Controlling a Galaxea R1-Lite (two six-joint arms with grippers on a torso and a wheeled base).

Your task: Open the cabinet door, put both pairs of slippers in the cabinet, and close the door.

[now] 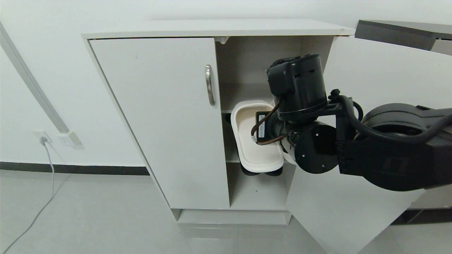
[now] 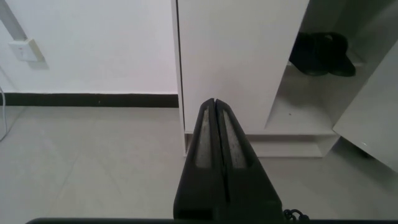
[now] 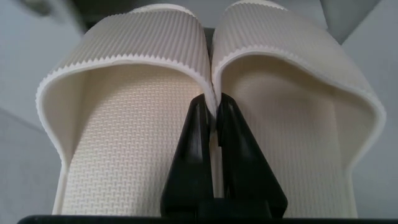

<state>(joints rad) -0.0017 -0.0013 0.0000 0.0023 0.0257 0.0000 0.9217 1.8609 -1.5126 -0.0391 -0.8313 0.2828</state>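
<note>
The white cabinet (image 1: pixel 212 28) has its right door (image 1: pixel 353 197) swung open and its left door (image 1: pixel 159 120) closed. My right gripper (image 3: pixel 213 115) is shut on the pair of white slippers (image 3: pixel 130 143), pinching their inner edges together. The head view shows the white slippers (image 1: pixel 247 141) held at the open compartment, in front of the middle shelf. A pair of black slippers (image 2: pixel 323 53) lies on that shelf, its tips (image 1: pixel 274 172) peeking out under the white pair. My left gripper (image 2: pixel 214 102) is shut on nothing, low over the floor and facing the closed door.
A metal handle (image 1: pixel 209 84) sits on the closed left door. On the wall to the left, a socket (image 1: pixel 44 139) has a cable trailing across the grey floor. Another grey unit (image 1: pixel 395 33) stands behind the open door.
</note>
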